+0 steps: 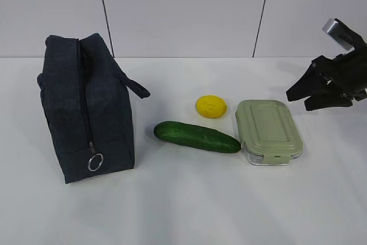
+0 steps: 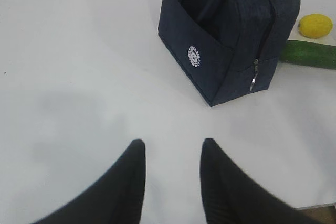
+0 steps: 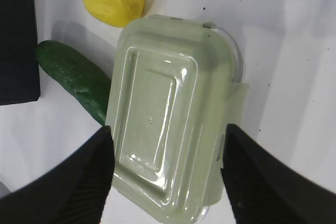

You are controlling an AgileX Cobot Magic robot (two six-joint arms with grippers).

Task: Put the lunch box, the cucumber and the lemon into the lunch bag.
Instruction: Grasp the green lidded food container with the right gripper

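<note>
Above the flat clear lunch box with its sage-green lid [image 3: 173,124], the right pincer [image 3: 167,174] hangs open, both fingers still short of it, nothing gripped. Next it must descend and close; the left pincer [image 2: 170,179] waits open near the zipped navy fabric lunch bag [image 2: 231,30].

- The right gripper [image 1: 299,97] is at the far right of the exterior view, raised, black fingers spread and pointing left and downward.
- From the right wrist view, its two fingers [image 3: 68,182] stand wide apart.
- The left gripper [image 2: 170,148] shows two dark fingertips parted, holding nothing.
</note>
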